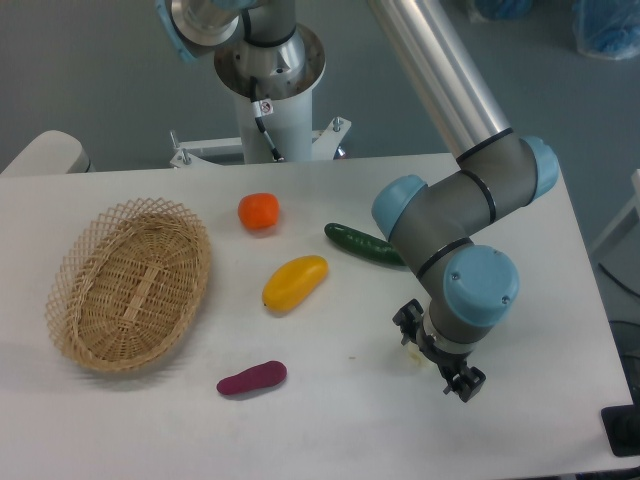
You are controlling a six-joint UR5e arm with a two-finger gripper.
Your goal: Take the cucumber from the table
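Observation:
The cucumber [360, 243] is slim, dark green and glossy. It lies on the white table [330, 420] right of centre, and its right end is hidden behind the arm's grey and blue joint. My gripper [437, 353] points down at the table in front of and to the right of the cucumber, well apart from it. Its black fingers [466, 384] stick out on either side of the wrist, spread apart, with nothing seen held. The wrist hides most of the space beneath it.
A woven basket [130, 285] stands at the left. An orange fruit [259, 211], a yellow fruit [295, 282] and a small purple piece [252, 378] lie between the basket and the arm. A small pale bit [412, 356] shows under the gripper. The arm's base [270, 90] stands behind the table.

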